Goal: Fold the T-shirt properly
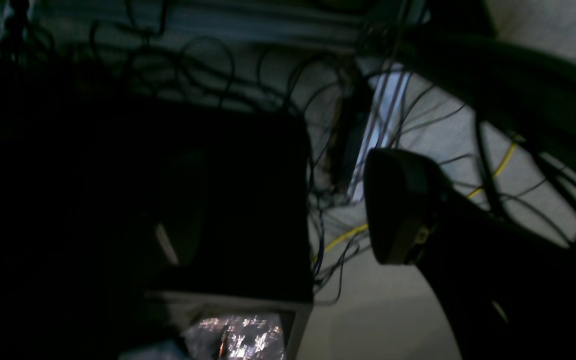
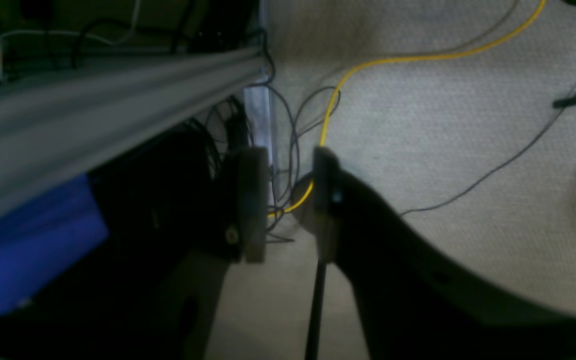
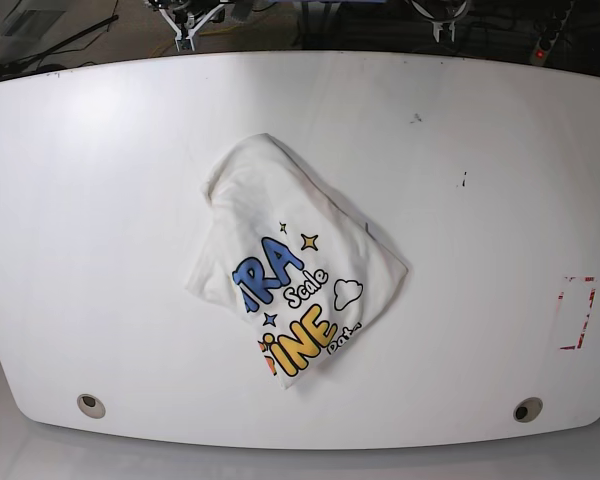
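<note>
Clearly, the T-shirt (image 3: 300,270) lies inside the table's edges (image 3: 110,250), both hands (image 1: 285,207) parted, gripping nothing.

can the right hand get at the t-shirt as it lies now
Probably yes: the right hand hangs only slightly open and empty past the table's far edge, and nothing lies over or between it and the T-shirt.
</note>
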`<action>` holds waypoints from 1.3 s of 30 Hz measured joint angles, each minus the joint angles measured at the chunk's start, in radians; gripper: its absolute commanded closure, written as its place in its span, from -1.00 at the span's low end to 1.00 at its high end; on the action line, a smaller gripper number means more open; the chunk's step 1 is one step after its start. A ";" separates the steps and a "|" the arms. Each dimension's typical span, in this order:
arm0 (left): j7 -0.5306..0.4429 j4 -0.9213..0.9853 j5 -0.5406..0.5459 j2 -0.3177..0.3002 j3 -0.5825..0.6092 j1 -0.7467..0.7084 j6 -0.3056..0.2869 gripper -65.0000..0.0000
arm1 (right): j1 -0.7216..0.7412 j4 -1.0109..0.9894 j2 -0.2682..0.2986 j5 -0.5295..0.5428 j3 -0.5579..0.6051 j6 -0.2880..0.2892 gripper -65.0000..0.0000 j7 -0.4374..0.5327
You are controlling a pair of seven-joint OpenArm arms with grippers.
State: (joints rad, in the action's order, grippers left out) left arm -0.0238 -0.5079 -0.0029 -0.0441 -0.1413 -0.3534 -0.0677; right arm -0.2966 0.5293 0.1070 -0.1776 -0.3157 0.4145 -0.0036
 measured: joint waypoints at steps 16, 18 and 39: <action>0.010 -0.541 -0.004 0.002 0.002 -0.371 -0.006 -0.37 | -0.315 0.433 -0.062 -0.003 0.002 0.011 0.56 -0.064; 0.009 -0.638 -0.005 0.003 0.002 -0.435 -0.004 -0.37 | -0.364 0.530 -0.071 -0.002 0.003 0.041 0.56 -0.077; 0.084 -1.436 0.031 0.018 -0.080 -0.872 -0.004 -0.38 | -0.769 1.313 -0.074 0.222 0.000 0.111 0.56 -0.330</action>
State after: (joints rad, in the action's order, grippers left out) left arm 0.0605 -1.9438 0.0280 -0.0265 -0.2218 -1.2259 -0.0715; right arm -1.0660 1.8423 0.0326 0.0448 -0.3153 0.5255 -0.3340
